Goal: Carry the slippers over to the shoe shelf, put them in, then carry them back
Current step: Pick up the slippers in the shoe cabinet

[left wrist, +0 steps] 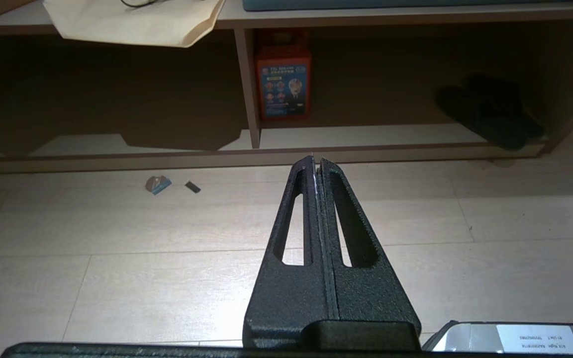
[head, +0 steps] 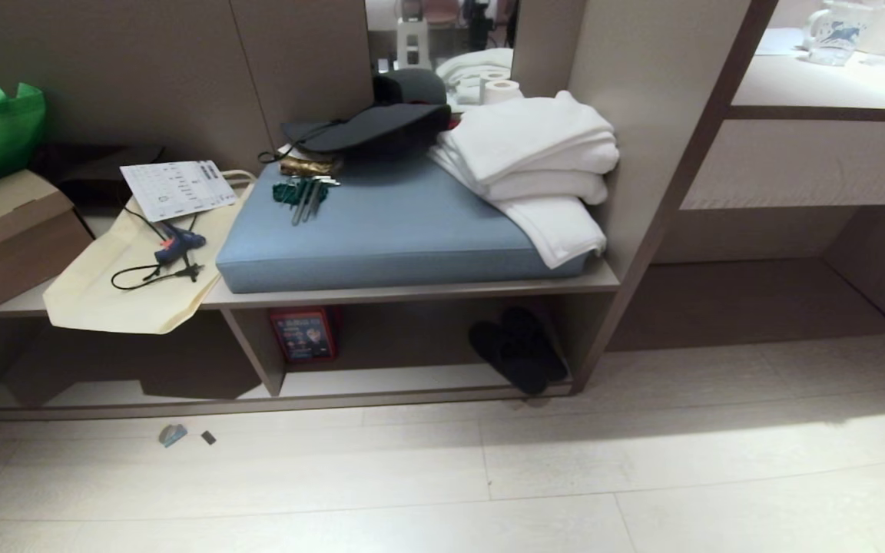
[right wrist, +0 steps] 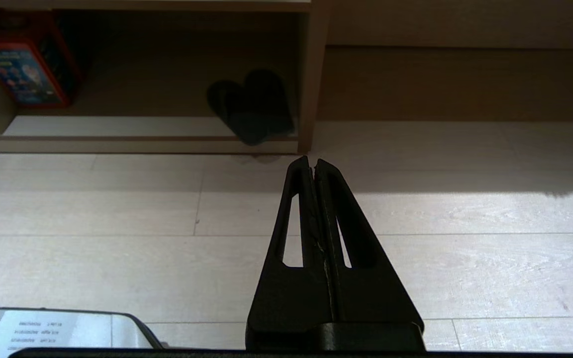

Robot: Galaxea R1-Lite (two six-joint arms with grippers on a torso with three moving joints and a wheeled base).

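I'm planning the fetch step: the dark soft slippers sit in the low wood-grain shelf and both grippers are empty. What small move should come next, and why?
Probably open the right gripper and reach it toward the dark soft fabric slippers. They lie together in the right-hand cubby of the low taupe wood-grain shoe shelf, nearer that arm. Both it and the left gripper are shut and short of the shelf.

The slippers [head: 519, 349] lie side by side in the right-hand compartment of the shoe shelf [head: 412, 292], on its pale base board, toes pointing inward. A red box [head: 303, 333] stands against the divider in the same compartment. On top rest a blue cushion [head: 404, 230], folded white towels [head: 538, 165], a dark cap [head: 369, 127] and a cream bag [head: 116, 284].
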